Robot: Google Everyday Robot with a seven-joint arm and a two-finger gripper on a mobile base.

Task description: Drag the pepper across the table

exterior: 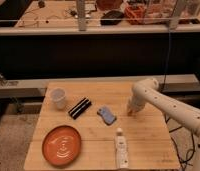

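Note:
My gripper (130, 110) points down onto the right half of the light wooden table (95, 89), at the end of the white arm that comes in from the right. Its fingers are shut. A small orange sliver at their tips is the pepper (129, 113), touching the tabletop and mostly hidden by the gripper. The pepper lies just right of the blue object.
A blue object (107, 115) lies left of the gripper. A black bar-shaped item (79, 107) and a white cup (58, 97) sit further left. A large orange plate (61, 145) is at the front left, and a white bottle (122, 151) lies at the front centre. A cluttered workbench stands behind.

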